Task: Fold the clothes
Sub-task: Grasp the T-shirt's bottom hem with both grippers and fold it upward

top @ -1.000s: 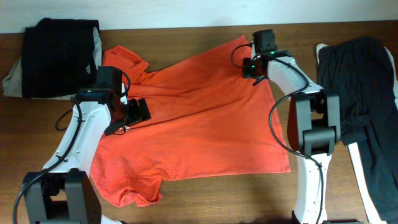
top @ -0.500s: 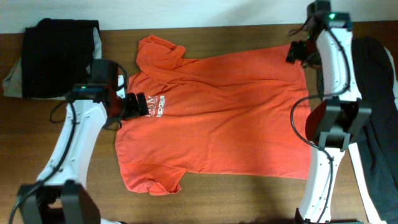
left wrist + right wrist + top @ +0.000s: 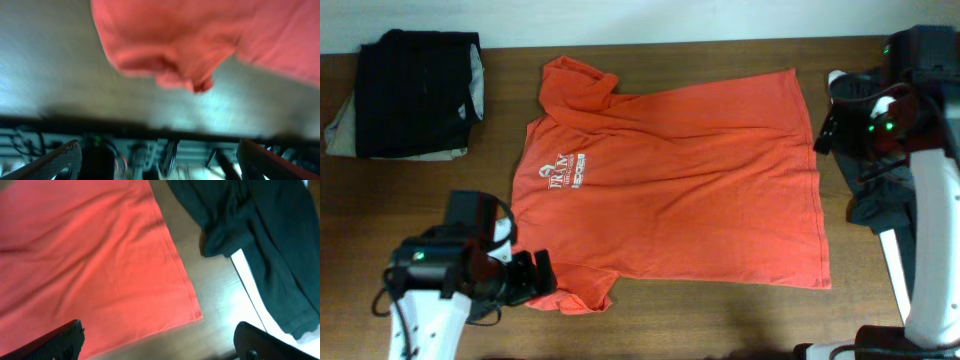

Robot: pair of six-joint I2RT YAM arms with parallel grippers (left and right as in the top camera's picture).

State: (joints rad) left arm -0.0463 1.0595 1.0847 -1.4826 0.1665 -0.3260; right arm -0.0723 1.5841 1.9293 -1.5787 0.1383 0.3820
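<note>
A red-orange T-shirt (image 3: 680, 185) lies spread flat across the table, white lettering (image 3: 560, 172) up, collar to the left. My left gripper (image 3: 542, 279) hovers open at the front left, just beside the shirt's near sleeve (image 3: 582, 291). In the blurred left wrist view that sleeve (image 3: 165, 65) lies ahead of the open gripper (image 3: 160, 165), whose fingers hold nothing. My right gripper (image 3: 827, 132) stands open off the shirt's right hem. The right wrist view shows the hem corner (image 3: 192, 311) between and ahead of the empty fingers (image 3: 55, 341).
A folded black garment (image 3: 415, 90) sits on a beige one at the back left corner. Another black garment (image 3: 868, 205) (image 3: 260, 245) lies loose at the right edge under my right arm. A white strip (image 3: 250, 287) runs beside it.
The shirt, already mostly spread, was pulled right and smoothed. My right gripper let go of its hem and drew back right. My left arm withdrew to the front left.
</note>
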